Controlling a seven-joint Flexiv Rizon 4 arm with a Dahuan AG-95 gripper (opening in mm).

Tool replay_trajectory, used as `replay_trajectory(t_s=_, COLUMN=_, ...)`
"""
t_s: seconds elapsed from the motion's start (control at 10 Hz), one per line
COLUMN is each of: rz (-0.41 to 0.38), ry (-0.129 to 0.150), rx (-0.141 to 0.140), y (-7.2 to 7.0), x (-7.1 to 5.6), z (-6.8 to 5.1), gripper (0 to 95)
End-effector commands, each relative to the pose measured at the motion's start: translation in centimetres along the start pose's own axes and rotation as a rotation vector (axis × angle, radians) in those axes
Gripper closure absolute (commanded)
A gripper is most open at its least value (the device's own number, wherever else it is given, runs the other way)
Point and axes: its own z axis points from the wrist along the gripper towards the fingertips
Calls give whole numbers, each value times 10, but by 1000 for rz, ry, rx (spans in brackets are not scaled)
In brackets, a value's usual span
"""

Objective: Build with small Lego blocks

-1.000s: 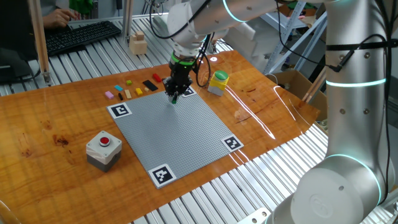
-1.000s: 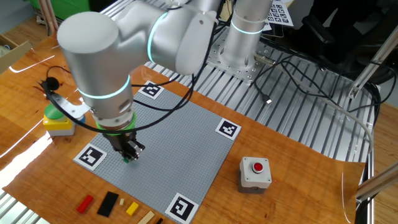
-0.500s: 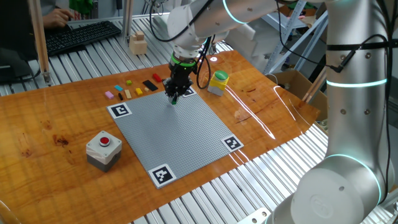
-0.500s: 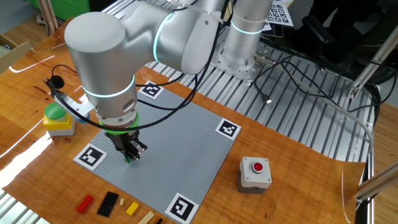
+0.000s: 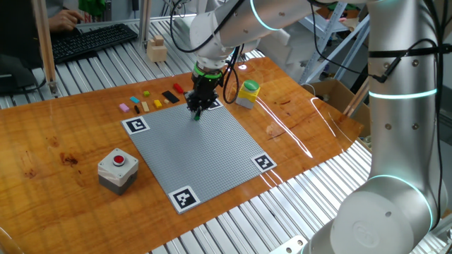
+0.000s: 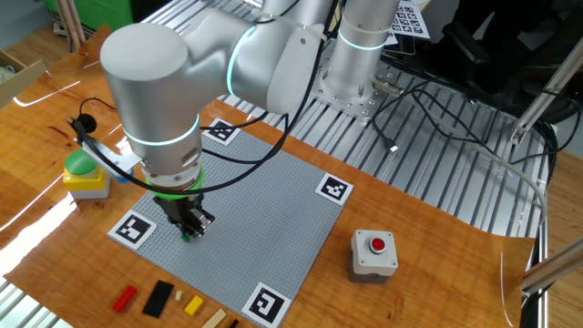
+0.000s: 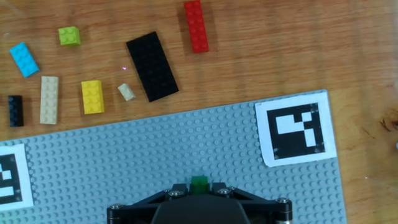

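- Jaws: the gripper (image 7: 199, 186) points straight down over the grey baseplate (image 7: 155, 155), jaws drawn in narrow and pinching a small green brick (image 7: 199, 183). The brick sits at or just above the studs; whether it is pressed home cannot be told.
- Loose stock on the bench (image 7: 280, 50), hand view, left to right, all beyond the baseplate's far edge:
- black brick, small (image 7: 15, 110), at the left margin.
- blue brick (image 7: 24, 60), tilted.
- tan brick, long (image 7: 49, 99), just beside the black one.
- lime-green brick (image 7: 69, 35), apart from the others, toward the top.
- yellow brick (image 7: 92, 96).
- tan piece, tiny (image 7: 127, 92), between the yellow brick and the black plate.
- black plate, wide (image 7: 152, 66), lying slantwise.
- red brick, long (image 7: 196, 25), furthest right of the row.
- Baseplate fittings: printed marker squares (image 7: 295, 133) at the corners; no other brick is seen seated on the studs in any view.
- Pink brick (image 5: 124, 108): visible only in one fixed view, at the left end of the row.
- Non-task items: yellow object with green top (image 5: 248, 93) and red-button box (image 5: 118, 169), both standing off the plate; wooden block (image 5: 156, 49) on the slatted rails behind.
- Progress, as judged: early. The green brick appears to be the first placement, near the plate's edge closest to the row. Nine loose pieces remain unbuilt.
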Motion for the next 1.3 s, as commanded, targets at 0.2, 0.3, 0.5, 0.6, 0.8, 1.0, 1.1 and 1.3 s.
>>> replay_trajectory(t_s=0.2, rz=4, ry=-4, rx=-4, y=0, x=-1, z=4, gripper=950)
replay_trajectory(t_s=0.3, rz=5, ry=-5, rx=-5, y=0, x=-1, z=3, gripper=950)
replay_trajectory(t_s=0.5, rz=24, ry=-10, rx=-3, y=0, x=-1, z=5, gripper=950)
replay_trajectory(t_s=0.6, rz=30, ry=-7, rx=0, y=0, x=-1, z=5, gripper=760)
replay_trajectory(t_s=0.8, rz=47, ry=-8, rx=5, y=0, x=-1, z=5, gripper=570)
replay_trajectory(t_s=1.0, rz=55, ry=-3, rx=6, y=1, x=-1, z=4, gripper=570)
replay_trajectory(t_s=1.1, rz=56, ry=-3, rx=5, y=1, x=-1, z=4, gripper=570)
replay_trajectory(t_s=1.3, rz=49, ry=8, rx=6, y=1, x=0, z=3, gripper=570)
